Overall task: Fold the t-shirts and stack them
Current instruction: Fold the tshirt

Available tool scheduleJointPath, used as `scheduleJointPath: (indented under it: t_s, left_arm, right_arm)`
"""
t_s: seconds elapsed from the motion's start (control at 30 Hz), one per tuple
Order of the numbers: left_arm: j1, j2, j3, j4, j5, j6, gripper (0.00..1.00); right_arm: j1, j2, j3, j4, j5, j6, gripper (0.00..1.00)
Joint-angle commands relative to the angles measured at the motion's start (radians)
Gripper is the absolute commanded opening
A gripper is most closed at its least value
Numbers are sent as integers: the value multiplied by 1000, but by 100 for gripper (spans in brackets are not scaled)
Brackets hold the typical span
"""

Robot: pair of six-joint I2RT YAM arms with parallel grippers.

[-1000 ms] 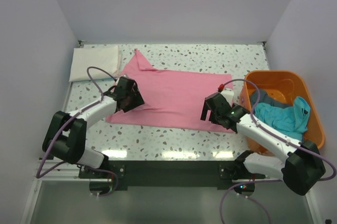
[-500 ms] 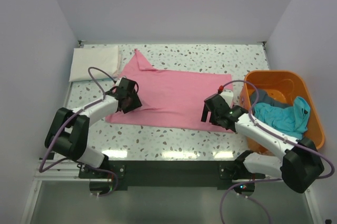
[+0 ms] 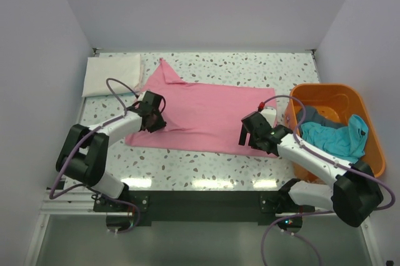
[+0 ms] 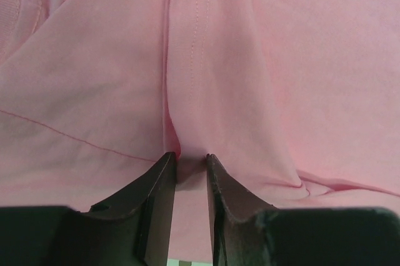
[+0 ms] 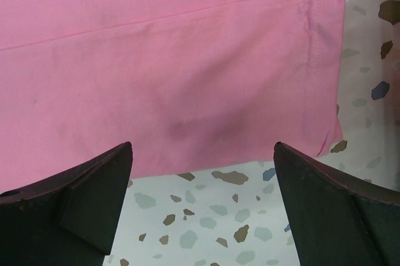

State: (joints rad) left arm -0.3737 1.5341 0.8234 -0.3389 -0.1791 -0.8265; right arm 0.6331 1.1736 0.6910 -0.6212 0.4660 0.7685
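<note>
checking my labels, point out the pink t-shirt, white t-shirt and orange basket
pink t-shirt (image 3: 212, 113): top external view, middle of its spread body
white t-shirt (image 3: 111, 73): top external view, middle of the folded cloth
orange basket (image 3: 331, 100): top external view, bare inner far wall

This looks like a robotics lab test cell. Plain pale walls (image 3: 206, 10) box in a speckled surface (image 3: 200, 166) on three sides. Two white-and-black arms (image 3: 106, 132) are bolted to a black rail (image 3: 200, 202) at its near edge, trailing purple cables (image 3: 115, 85).
</note>
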Motion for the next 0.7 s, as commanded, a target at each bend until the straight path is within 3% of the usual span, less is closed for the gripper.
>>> scheduleJointPath:
  t_s: [0.0, 0.07, 0.23, 0.43, 0.67]
  left_arm:
    - [-4, 24, 39, 6, -13, 7, 31]
    - [-4, 27, 39, 9, -8, 7, 29]
    - [-4, 2, 40, 6, 6, 10, 0]
    - [-10, -26, 83, -9, -16, 58, 0]
    - [-33, 63, 189, -15, -42, 89, 0]
  right_arm:
    - [-1, 3, 22, -8, 52, 3, 99]
    - [-1, 0, 21, -9, 56, 3, 99]
    - [-1, -5, 19, -8, 56, 5, 99]
    - [-1, 0, 21, -9, 57, 0, 99]
    - [-1, 6, 34, -26, 75, 0, 99]
